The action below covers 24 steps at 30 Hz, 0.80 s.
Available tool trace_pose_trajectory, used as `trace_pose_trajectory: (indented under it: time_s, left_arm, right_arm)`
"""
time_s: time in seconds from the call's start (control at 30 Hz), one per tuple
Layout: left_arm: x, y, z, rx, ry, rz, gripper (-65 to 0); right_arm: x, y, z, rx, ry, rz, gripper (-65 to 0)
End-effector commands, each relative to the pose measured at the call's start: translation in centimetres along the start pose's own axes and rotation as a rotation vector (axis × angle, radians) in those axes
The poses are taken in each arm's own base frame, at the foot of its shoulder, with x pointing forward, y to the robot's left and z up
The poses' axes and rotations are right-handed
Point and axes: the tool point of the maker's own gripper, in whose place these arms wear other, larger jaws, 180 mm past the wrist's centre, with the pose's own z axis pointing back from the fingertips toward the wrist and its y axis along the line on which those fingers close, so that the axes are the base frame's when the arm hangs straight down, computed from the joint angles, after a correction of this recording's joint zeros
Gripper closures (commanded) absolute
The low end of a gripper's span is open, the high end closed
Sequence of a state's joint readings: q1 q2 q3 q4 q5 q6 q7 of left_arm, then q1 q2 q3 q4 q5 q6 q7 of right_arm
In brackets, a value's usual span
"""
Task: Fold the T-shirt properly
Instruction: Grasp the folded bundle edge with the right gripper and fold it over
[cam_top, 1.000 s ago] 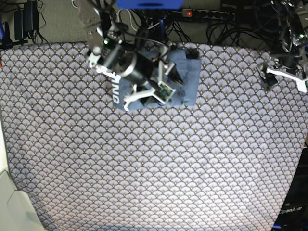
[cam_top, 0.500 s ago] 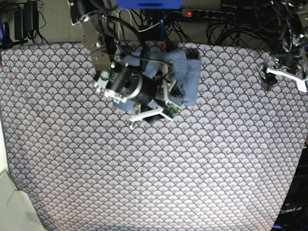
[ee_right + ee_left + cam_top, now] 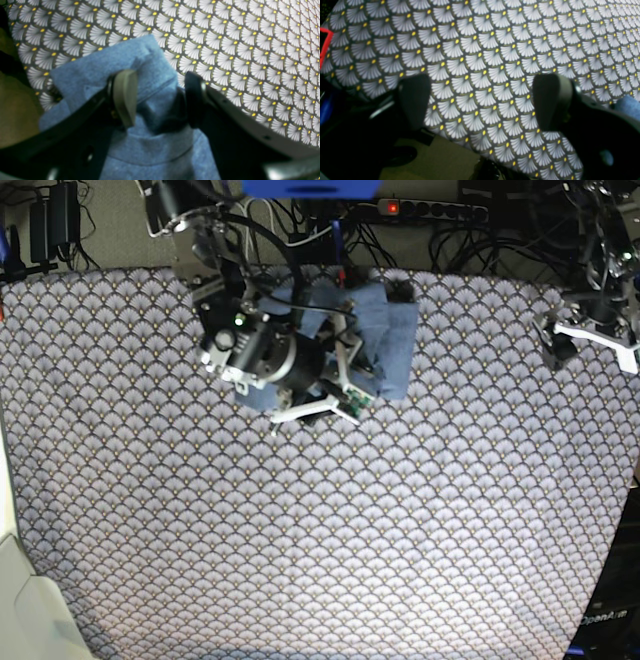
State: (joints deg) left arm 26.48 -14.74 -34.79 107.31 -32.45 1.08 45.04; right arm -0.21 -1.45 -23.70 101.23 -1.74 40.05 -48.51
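Observation:
The slate-blue T-shirt [image 3: 395,340] lies as a folded bundle at the back middle of the fan-patterned table cover [image 3: 320,530]. My right gripper [image 3: 330,385] is over its middle, and the arm hides much of the cloth. In the right wrist view the right gripper [image 3: 160,97] is open, its fingers [image 3: 125,97] astride a raised fold of the T-shirt [image 3: 150,57]. I cannot tell whether they press on it. At the table's right edge my left gripper [image 3: 590,345] is far from the shirt. The left gripper [image 3: 482,100] is wide open over bare cover.
A power strip [image 3: 420,208] with a red light and tangled cables run behind the table's back edge. A white object [image 3: 25,610] sits at the front left corner. In the left wrist view the cover's edge drops to the floor [image 3: 427,160].
My right arm has moved lower over the shirt. The white lettering seen a second ago is now hidden, and a flap of cloth stands up behind the arm. The left arm has not moved.

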Motion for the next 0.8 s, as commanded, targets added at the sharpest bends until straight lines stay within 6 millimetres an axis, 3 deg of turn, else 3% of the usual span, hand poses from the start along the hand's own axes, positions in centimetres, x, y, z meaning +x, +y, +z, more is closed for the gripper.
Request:
trace_pose_trajectory:
  time_s: [0.0, 0.17, 0.37, 0.57, 0.77]
  left_arm:
    - [1.4, -0.1, 0.3, -0.005, -0.045, -0.018, -63.3]
    - [1.5, -0.1, 0.3, -0.005, -0.048, -0.018, -63.3]
    - [1.5, -0.1, 0.4, -0.005, -0.051, -0.018, -63.3]
    - [1.6, -0.1, 0.3, -0.006, -0.053, -0.018, -63.3]
    - [1.6, 0.0, 0.3, -0.003, -0.053, -0.016, -63.3]
  right_arm:
    - [1.4, -0.4, 0.3, -0.009, -0.049, 0.008, -30.3]
    - [-0.7, 0.1, -0.9, 0.025, 0.011, -0.016, -21.7]
    - [-1.3, 0.1, -1.5, 0.038, 0.030, -0.025, -14.0]
    - [1.1, 1.0, -2.0, 0.067, 0.004, 0.065, -1.0]
    - [3.1, 2.0, -2.3, 0.089, -0.033, 0.105, 0.0]
